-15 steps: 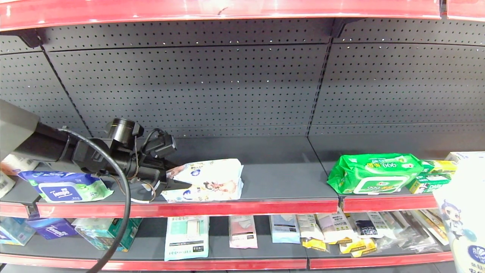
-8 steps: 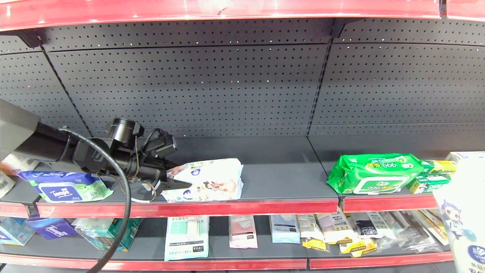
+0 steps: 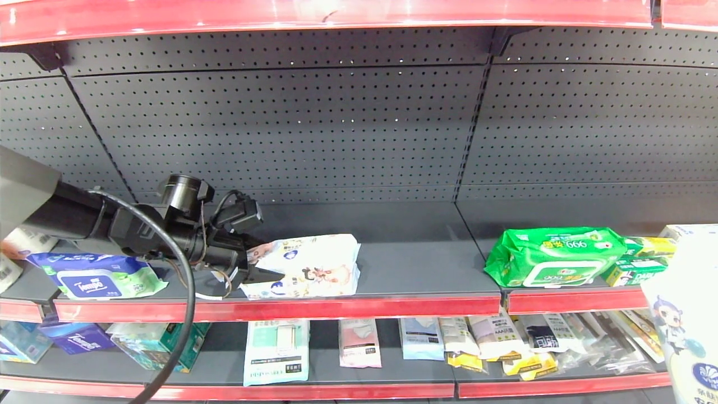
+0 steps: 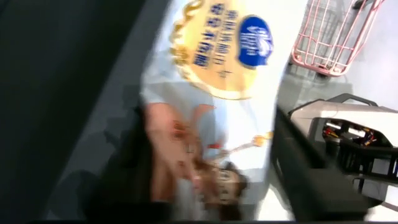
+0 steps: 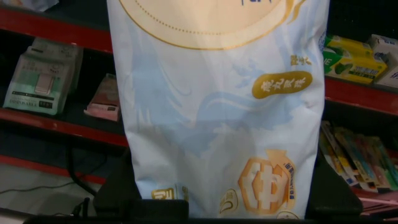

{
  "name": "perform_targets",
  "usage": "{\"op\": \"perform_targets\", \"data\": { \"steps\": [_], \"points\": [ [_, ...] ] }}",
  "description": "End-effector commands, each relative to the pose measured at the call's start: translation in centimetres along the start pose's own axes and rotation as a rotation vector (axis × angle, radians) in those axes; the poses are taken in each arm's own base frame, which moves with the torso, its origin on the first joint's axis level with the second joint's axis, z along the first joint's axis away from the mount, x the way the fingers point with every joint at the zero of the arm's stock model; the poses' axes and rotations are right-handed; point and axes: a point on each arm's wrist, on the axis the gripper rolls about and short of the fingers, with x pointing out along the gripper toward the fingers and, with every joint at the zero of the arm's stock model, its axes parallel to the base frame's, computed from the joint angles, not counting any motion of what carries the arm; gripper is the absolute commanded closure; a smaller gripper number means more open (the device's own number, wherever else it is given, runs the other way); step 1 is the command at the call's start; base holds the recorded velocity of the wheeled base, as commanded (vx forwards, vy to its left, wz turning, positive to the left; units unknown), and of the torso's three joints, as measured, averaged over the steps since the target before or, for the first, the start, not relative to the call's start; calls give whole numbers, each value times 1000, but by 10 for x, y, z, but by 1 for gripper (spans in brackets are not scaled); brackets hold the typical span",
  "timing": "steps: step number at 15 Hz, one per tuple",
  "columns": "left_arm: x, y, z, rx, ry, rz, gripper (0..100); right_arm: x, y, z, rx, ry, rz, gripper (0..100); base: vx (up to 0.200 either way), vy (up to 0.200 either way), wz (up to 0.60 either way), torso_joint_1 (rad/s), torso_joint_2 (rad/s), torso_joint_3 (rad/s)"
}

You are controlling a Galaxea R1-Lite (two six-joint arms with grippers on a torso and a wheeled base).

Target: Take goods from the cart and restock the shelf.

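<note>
A white pack with cartoon print (image 3: 308, 266) lies flat near the front of the dark middle shelf (image 3: 426, 269). My left gripper (image 3: 261, 269) is at its left end, open, with one finger on each side of the pack (image 4: 211, 81). Low at the right, in front of the shelf, a second white pack (image 3: 684, 314) stands upright. My right gripper (image 5: 227, 199) is shut on the lower part of that pack (image 5: 217, 93), and its dark fingers (image 5: 121, 186) show at both sides.
A green wipes pack (image 3: 552, 255) and small green-yellow boxes (image 3: 645, 258) lie on the shelf to the right, and a blue tissue pack (image 3: 95, 278) to the left. Several packets fill the lower shelf (image 3: 359, 342). A pink cart (image 4: 339, 34) stands behind. Bare shelf separates the white and green packs.
My left gripper has opened a little wider while the pack on the shelf stays put. The right arm and its pack have not moved.
</note>
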Motion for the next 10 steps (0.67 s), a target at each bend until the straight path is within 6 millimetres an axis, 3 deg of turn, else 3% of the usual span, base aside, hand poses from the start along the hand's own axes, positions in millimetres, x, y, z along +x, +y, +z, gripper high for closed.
{"op": "perform_targets", "data": {
  "steps": [1,5,10],
  "points": [
    [-1,-1,1,-14,-1,-2,0,0,0,0,-1,0,1,100,0,0,0,0,0,0],
    [-6,0,6,-10,-21,6,0,0,0,0,-1,0,1,100,0,0,0,0,0,0],
    [-30,-4,34,-49,-96,47,0,0,0,0,-1,0,-1,100,0,0,0,0,0,0]
  ]
}}
